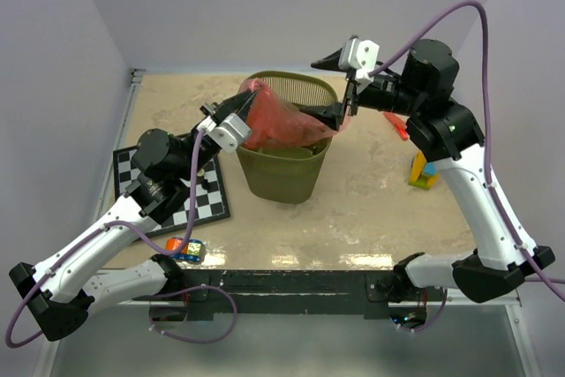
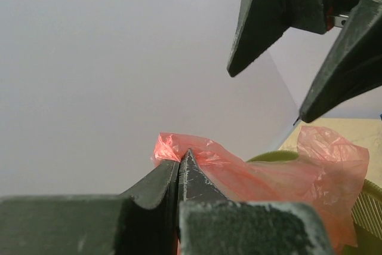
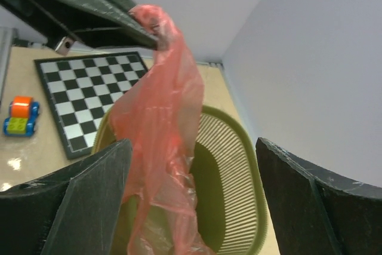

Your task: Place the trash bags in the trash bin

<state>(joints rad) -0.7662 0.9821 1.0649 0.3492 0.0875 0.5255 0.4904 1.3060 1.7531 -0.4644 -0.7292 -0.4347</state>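
The olive-green mesh trash bin (image 1: 284,168) stands mid-table. A red-pink trash bag (image 1: 278,121) hangs over its opening, its lower part down inside the bin (image 3: 239,177). My left gripper (image 1: 250,92) is shut on the bag's upper corner above the bin's left rim; the pinch shows in the left wrist view (image 2: 182,154), with the film (image 2: 268,177) trailing right. My right gripper (image 1: 309,87) stands open over the bin's right side. In the right wrist view, the bag (image 3: 161,123) hangs from my left gripper, and nothing is gripped between the right gripper's fingertips (image 3: 192,147).
A checkerboard (image 1: 172,178) lies left of the bin under the left arm. A small toy car of blocks (image 1: 185,249) sits near the front edge. Yellow and blue blocks (image 1: 422,171) and a red strip (image 1: 397,125) lie right of the bin. Walls enclose three sides.
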